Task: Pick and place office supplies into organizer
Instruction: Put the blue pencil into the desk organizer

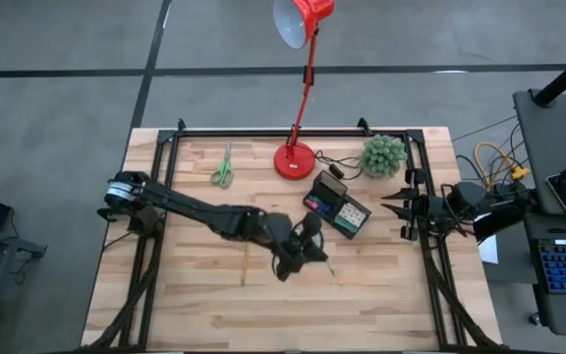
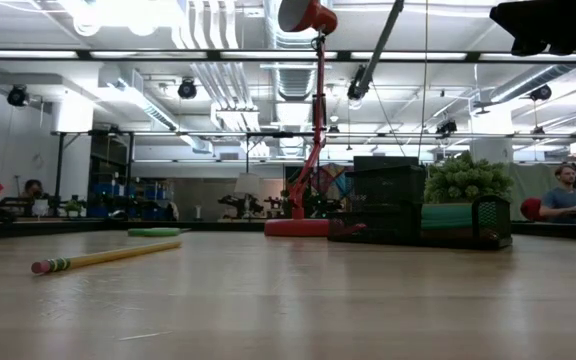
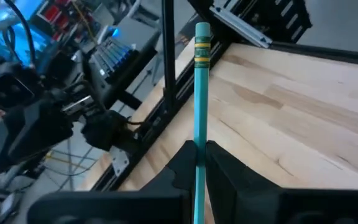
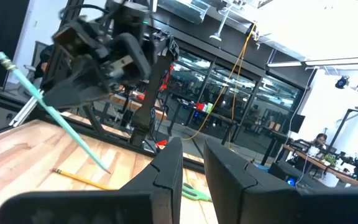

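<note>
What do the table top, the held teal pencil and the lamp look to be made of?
Table top: wood, pale planks with visible grain and seams. Teal pencil in the shut left gripper: probably painted wood, with a green and yellow banded ferrule. Lamp: glossy red, likely painted metal or plastic.

No readable text, labels or numbers anywhere.

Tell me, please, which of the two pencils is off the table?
The teal pencil, clamped in the left gripper; the yellow pencil lies flat on the wood.
</note>
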Available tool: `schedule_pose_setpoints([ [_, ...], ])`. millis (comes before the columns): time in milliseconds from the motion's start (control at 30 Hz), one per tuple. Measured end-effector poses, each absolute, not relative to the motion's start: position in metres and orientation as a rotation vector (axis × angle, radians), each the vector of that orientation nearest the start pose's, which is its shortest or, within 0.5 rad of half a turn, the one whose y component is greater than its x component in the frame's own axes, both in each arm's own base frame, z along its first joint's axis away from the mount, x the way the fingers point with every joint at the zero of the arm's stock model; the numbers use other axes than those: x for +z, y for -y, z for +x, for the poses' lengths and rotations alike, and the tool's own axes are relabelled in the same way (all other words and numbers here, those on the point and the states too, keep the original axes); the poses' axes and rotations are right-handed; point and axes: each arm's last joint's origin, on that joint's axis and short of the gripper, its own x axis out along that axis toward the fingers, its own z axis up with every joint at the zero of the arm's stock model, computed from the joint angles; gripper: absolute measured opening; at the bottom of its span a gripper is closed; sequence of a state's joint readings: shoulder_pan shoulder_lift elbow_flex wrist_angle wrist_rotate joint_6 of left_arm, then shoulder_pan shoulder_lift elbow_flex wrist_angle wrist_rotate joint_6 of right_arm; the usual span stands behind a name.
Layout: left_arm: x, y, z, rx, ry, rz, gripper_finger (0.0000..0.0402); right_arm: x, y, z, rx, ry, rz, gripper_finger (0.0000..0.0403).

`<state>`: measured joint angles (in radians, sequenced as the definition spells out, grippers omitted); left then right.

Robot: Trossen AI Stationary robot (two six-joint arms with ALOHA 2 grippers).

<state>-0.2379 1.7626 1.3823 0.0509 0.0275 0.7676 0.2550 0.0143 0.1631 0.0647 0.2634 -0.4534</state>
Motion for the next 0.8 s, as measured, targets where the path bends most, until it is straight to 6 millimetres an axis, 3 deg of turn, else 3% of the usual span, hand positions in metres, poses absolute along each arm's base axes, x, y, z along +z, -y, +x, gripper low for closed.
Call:
schedule_pose_setpoints([
  [367,0.300,0.044,0.410,-0.296,-0.195,0.755,0.0004,0.223,-0.014,0.082,-0.055,0.200,-0.400,0.0056],
  [633,0.309,-0.001,0.414,-0.265,-0.119,0.605,0.0004,0.223,-0.014,0.082,-0.055,0.200,-0.400,0.0056],
  [800,0.313,-0.018,0.415,-0.208,-0.090,0.536,0.0004,0.223,-0.014,0.082,-0.056,0.200,-0.400,0.0056],
])
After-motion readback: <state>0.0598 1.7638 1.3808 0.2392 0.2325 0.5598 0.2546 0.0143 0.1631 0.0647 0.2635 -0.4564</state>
